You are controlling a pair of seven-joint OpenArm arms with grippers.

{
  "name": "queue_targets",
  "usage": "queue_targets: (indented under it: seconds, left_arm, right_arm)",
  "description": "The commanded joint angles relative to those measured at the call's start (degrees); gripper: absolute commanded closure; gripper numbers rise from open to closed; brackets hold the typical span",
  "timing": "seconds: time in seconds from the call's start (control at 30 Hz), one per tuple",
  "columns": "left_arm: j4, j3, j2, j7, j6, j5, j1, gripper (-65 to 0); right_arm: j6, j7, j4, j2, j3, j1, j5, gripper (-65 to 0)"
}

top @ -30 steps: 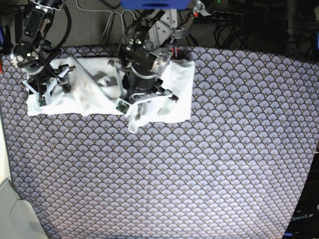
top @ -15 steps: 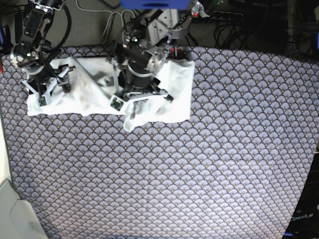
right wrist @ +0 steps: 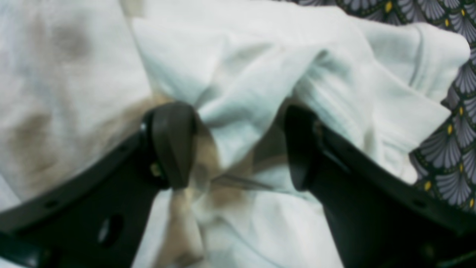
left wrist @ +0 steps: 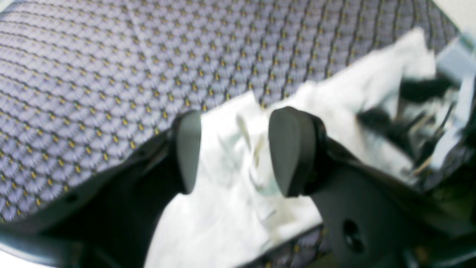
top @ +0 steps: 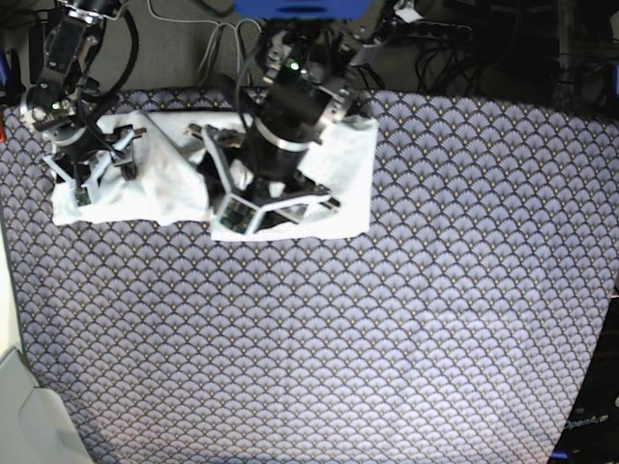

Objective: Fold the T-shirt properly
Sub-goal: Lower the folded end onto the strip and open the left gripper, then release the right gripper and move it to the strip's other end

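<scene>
The white T-shirt (top: 353, 174) lies wrinkled along the table's far left, partly folded. My left gripper (top: 274, 209) hovers over the shirt's middle, near its front edge. In the left wrist view this gripper (left wrist: 238, 149) is open, with the shirt (left wrist: 223, 212) below and between the fingers (left wrist: 292, 149). My right gripper (top: 100, 180) is over the shirt's left end. In the right wrist view it (right wrist: 238, 149) is open, with its fingers (right wrist: 173, 145) on either side of a raised fold of the shirt (right wrist: 241, 67).
A tablecloth with a blue-grey scale pattern (top: 406, 319) covers the table. Cables and a power strip (top: 440, 34) lie behind the far edge. A grey object (top: 29, 416) stands off the table at the front left.
The left arm has turned and shifted slightly left over the shirt. The flap of cloth that hung past the shirt's front edge no longer shows. The right arm has not moved.
</scene>
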Motion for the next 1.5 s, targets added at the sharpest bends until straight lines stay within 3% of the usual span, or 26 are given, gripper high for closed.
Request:
queue_targets:
  seconds: [0.0, 0.23, 0.37, 0.5, 0.7, 0.9, 1.33, 1.47]
  left_arm:
    - [0.9, -1.3, 0.3, -1.6, 0.4, 0.6, -0.1, -32.5]
    - [1.8, -15.3, -5.4, -1.7, -0.1, 0.2, 5.2, -32.8]
    - [0.9, -18.8, -6.7, -2.1, -0.2, -0.5, 6.3, -32.9]
    - [1.0, -20.2, -9.3, -1.7, -0.2, -8.1, 6.2, -33.8]
    - [0.8, -27.5, -11.1, -1.6, -0.2, -21.1, 5.7, -47.8]
    - [1.3, -28.1, -14.9, -1.6, 0.3, -27.1, 5.6, -48.3]
    - [1.3, -28.1, -15.5, -1.6, 0.3, -26.8, 5.7, -48.2]
    - [1.4, -28.1, -16.2, -1.6, 0.3, -26.8, 5.7, -48.4]
  right_arm:
    - [-0.2, -0.1, 0.8, 0.9, 0.5, 0.3, -0.3, -36.8]
    - [-0.2, -0.3, 2.8, 2.3, 0.6, 0.4, -0.3, -36.9]
    - [-0.2, -3.7, 8.7, 3.4, 0.6, 0.3, -0.4, -37.1]
    - [-0.2, -9.8, 14.4, 4.2, 0.7, 1.3, -0.4, -42.2]
    - [-0.2, -15.8, 14.7, 4.6, 4.0, 4.5, -0.3, -44.7]
    - [-0.2, -19.3, 7.1, 5.8, 6.3, 8.8, -0.1, -44.8]
    - [-0.2, -20.7, 2.3, 5.4, 6.4, 10.8, 0.0, -44.8]
    - [-0.2, -20.7, -4.0, 6.8, 7.5, 12.5, -0.1, -44.8]
